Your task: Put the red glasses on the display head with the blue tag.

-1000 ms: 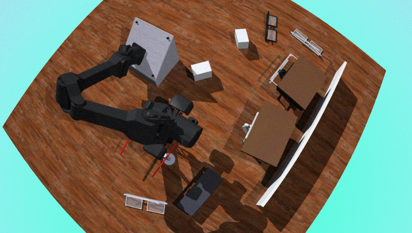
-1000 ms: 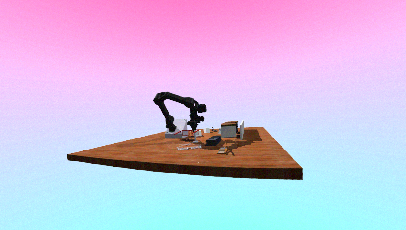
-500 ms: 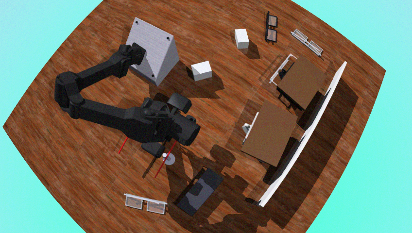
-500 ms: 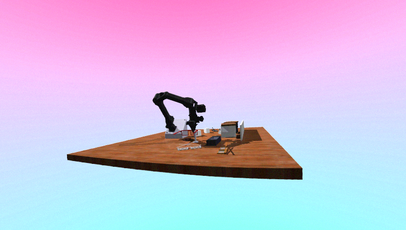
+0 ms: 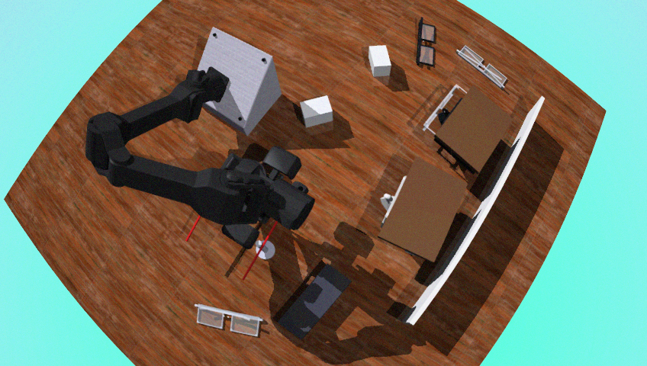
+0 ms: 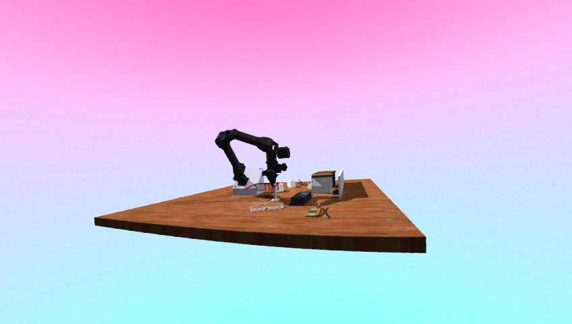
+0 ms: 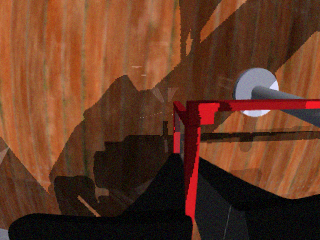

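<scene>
The red glasses (image 5: 252,262) (image 6: 250,185) (image 7: 260,105) are held above the table, both temples pointing away from the front frame. My gripper (image 6: 273,184) (image 7: 180,160) is shut on their front frame; its fingertips are hidden under the arm in the top view. Two brown-topped blocks, which look like the display heads, stand at the right: a nearer one (image 5: 424,208) with a white nose-like part, and a farther one (image 5: 476,129) with a dark one and a white frame before it. The blue tag is not visible. The glasses are well away from both heads.
A round-based metal post (image 5: 268,252) (image 7: 245,92) stands below one red temple; contact cannot be told. A dark case (image 5: 313,299) (image 6: 301,198) lies nearby. A white panel (image 5: 476,208) stands behind the heads. A grey wedge (image 5: 240,81), white blocks (image 5: 380,61) (image 5: 317,112) and other glasses (image 5: 226,312) stand or lie around.
</scene>
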Robot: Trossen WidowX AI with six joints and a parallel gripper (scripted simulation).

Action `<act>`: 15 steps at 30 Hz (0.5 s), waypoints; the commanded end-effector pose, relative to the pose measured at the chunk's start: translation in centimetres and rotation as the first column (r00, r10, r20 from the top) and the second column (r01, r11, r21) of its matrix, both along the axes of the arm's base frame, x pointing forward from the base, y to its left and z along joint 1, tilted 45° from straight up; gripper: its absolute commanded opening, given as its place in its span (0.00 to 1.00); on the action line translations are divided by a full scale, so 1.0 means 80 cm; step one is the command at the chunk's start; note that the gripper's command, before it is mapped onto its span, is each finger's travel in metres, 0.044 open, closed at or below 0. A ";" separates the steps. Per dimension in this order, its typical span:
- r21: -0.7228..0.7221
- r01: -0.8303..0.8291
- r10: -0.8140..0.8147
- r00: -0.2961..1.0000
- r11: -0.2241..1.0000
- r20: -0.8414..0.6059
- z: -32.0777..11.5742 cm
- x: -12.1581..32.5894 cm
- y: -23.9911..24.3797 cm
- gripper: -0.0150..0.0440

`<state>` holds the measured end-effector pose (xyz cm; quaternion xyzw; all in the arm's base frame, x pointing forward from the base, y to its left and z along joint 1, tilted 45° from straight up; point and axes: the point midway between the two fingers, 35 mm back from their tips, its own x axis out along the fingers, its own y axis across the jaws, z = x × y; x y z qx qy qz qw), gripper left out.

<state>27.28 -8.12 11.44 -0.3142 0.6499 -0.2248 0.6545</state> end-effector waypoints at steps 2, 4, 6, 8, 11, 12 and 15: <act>0.000 0.003 -0.003 1.000 1.000 0.002 0.000 0.003 0.000 0.25; 0.000 0.003 -0.003 1.000 1.000 0.002 0.000 0.004 0.001 0.25; 0.000 0.003 -0.003 1.000 1.000 0.002 0.000 0.006 0.001 0.25; 0.000 0.003 -0.003 1.000 1.000 0.002 0.000 0.007 0.001 0.25; 0.001 0.003 -0.003 1.000 1.000 0.002 0.003 0.008 0.005 0.25; 0.001 0.003 -0.003 1.000 1.000 0.002 0.006 0.009 0.008 0.25; 0.003 0.003 -0.003 1.000 1.000 0.002 0.016 0.010 0.019 0.25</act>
